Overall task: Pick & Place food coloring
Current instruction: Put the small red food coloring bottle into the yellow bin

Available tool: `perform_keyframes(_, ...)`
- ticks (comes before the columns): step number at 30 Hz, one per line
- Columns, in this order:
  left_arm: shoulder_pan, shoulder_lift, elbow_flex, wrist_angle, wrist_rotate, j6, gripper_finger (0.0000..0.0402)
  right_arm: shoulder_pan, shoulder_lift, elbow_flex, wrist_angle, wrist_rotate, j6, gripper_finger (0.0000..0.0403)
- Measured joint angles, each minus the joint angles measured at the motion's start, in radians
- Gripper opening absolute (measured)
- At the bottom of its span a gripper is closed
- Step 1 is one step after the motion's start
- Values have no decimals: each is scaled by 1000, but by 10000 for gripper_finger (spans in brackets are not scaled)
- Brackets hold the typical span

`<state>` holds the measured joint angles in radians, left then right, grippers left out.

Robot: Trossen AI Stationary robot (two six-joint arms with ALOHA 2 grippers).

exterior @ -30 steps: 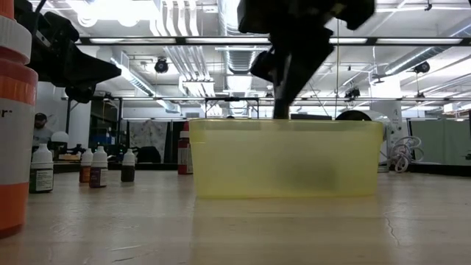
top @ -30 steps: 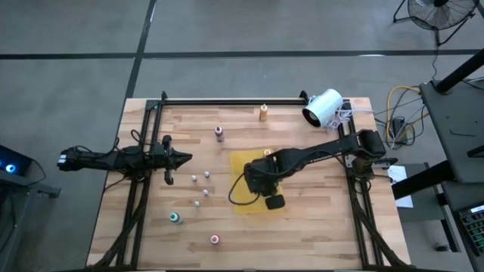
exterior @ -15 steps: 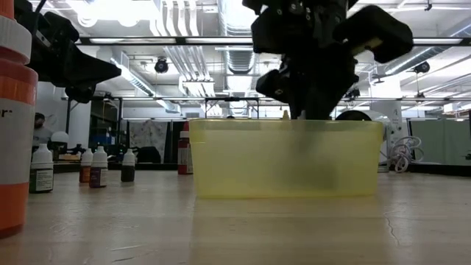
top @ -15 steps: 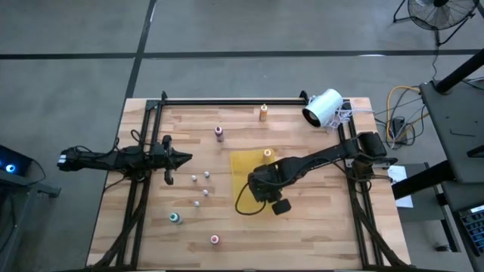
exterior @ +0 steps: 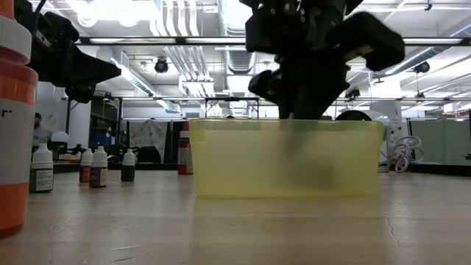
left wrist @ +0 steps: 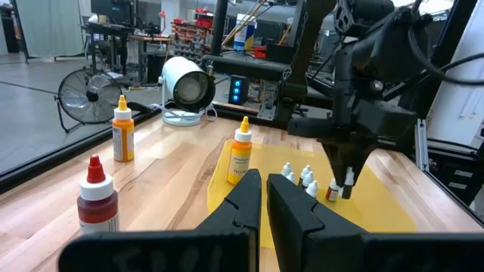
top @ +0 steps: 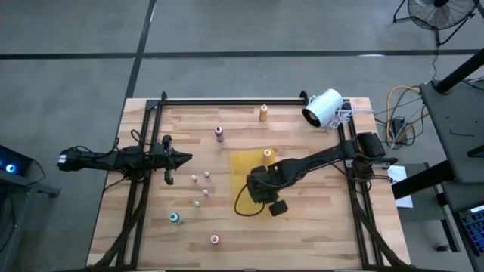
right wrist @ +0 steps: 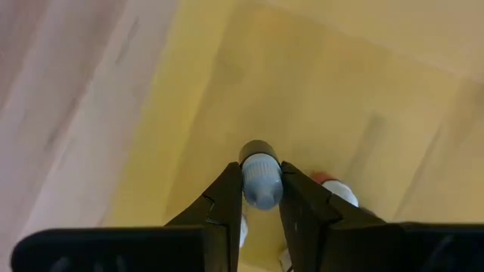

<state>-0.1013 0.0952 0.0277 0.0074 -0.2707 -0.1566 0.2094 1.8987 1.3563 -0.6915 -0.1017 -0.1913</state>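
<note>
My right gripper (right wrist: 261,189) reaches down into the yellow tray (top: 240,163) near its middle, shut on a small white-capped food coloring bottle (right wrist: 261,180). Several other small bottles (left wrist: 299,177) and a yellow-topped one (top: 267,153) stand on the tray floor. More small bottles (top: 200,189) stand on the wood left of the tray, with teal-topped (top: 175,218), pink-topped (top: 215,239), maroon (top: 219,133) and orange (top: 263,112) ones around them. My left gripper (top: 186,157) waits shut and level at the table's left side. My right gripper pinches the small bottle's white cap (right wrist: 262,198) between its two fingers. The fingers (left wrist: 342,172) come steeply from above, pointing down into the tray. The bottle hangs upright below them with its dark body (right wrist: 258,149) lowest; whether it touches the tray floor I cannot tell.
A big white cylinder device (top: 323,107) lies at the far right corner. A red-labelled bottle (right wrist: 334,190) stands right beside the held one. Black frame rails (top: 227,100) run along the far edge and both sides. In the low view an orange bottle (exterior: 15,118) looms at the near left.
My right gripper has come down from above the tray's rim into the tray, shifting slightly toward the near edge and rolling a little about its own axis. The small bottle has stayed in its fingers throughout.
</note>
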Motion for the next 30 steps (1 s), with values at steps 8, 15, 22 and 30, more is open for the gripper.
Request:
perform_keyframes(8, 0, 1, 0, 0, 0, 0, 0, 0, 57, 28, -4, -3, 14, 61)
perform_keyframes(15, 0, 1, 0, 0, 0, 0, 0, -2, 64, 27, -57, -3, 16, 61)
perform_keyframes(22, 0, 1, 0, 0, 0, 0, 0, -12, 64, 27, -64, 0, 15, 61)
perform_keyframes(30, 0, 1, 0, 0, 0, 0, 0, -12, 65, 23, -64, -1, 0, 61)
